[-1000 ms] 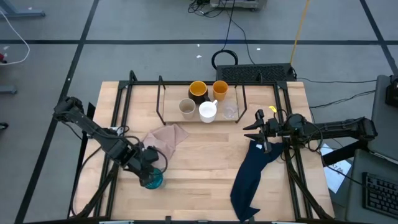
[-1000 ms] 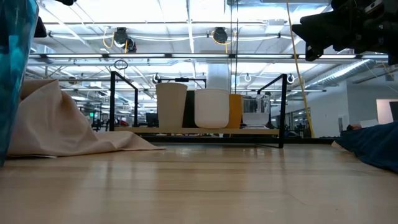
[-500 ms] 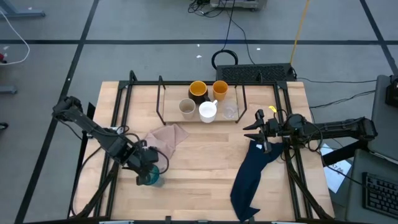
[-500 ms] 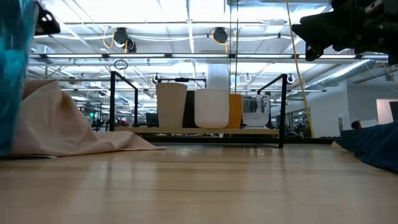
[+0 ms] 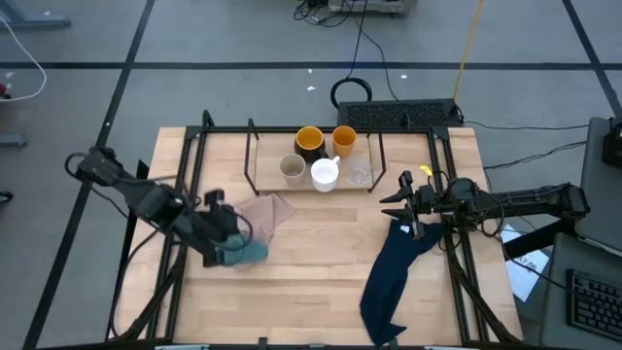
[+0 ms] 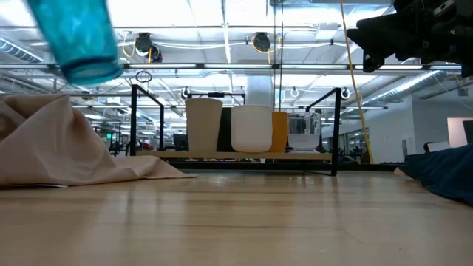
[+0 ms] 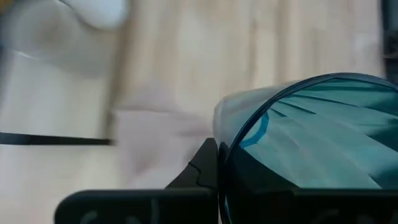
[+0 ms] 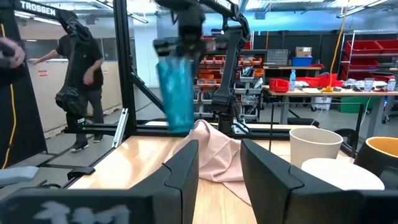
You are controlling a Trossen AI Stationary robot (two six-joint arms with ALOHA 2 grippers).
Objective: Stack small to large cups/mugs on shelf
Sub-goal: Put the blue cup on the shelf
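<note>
Spanning wooden table (image 5: 321, 282), grey floor (image 5: 194, 87)

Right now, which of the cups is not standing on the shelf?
The teal glass: the left claw holds it in the air beside the pink cloth. The other five stand on the shelf.

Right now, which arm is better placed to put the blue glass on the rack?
The left: its pincer already holds the teal glass off the table. The right pincer hangs over the navy cloth.
</note>
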